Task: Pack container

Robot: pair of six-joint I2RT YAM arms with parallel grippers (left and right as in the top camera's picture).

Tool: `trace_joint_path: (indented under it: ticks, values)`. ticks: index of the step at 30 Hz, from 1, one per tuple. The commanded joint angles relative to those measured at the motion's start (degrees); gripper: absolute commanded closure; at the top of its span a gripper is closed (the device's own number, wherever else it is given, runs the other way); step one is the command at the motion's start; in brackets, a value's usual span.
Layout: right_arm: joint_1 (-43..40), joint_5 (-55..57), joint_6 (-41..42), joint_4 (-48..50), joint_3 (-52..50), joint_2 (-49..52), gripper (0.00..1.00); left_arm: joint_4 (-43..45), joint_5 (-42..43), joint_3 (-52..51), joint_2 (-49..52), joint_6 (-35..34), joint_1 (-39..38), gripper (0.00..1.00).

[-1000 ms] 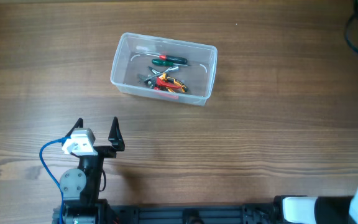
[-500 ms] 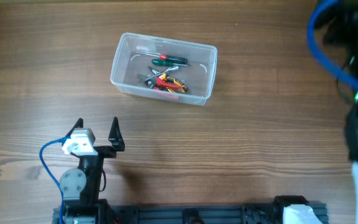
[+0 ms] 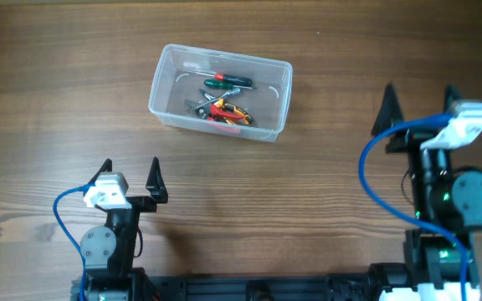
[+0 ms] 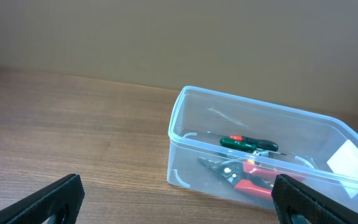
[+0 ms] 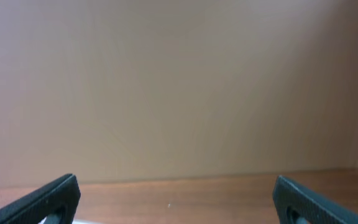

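The container [image 3: 168,88] sits on the table's [image 3: 325,209] far side, left of the middle. Its long side runs left to right, slightly tilted. The left gripper [image 3: 130,167] and right gripper [image 3: 419,96] both gape wide.

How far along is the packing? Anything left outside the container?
Looks about done. Done: a green-handled screwdriver and red pliers lie inside the container. In hand: nothing; the left gripper and right gripper are both open and empty, away from it. Left: the overhead view shows no tool outside it and no lid.
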Motion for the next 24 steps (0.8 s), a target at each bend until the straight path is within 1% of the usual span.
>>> trace_joint_path:
  ticks: [1,4,15,19,24]
  values:
    - [0.07,-5.97,-3.28,2.54,-6.58,-5.05,0.00,0.17,0.90,-0.50,-0.46,1.36,-0.11,0.00]
    - [0.07,-6.34,-4.90,3.41,-10.60,-8.15,0.00,0.17,0.90,-0.50,-0.46,1.36,-0.11,0.00]
    - [0.07,-6.10,-4.66,5.09,-22.53,-18.16,0.00,0.20,0.90,-0.50,-0.46,1.36,-0.11,0.00]
    - [0.07,-5.46,-4.66,5.81,-25.22,-21.33,0.00,0.17,0.92,-0.50,-0.46,1.36,-0.11,0.00]
    - [0.07,-5.01,-4.63,5.51,-26.53,-22.62,0.00,0.17,0.90,-0.50,-0.46,1.36,-0.11,0.00]
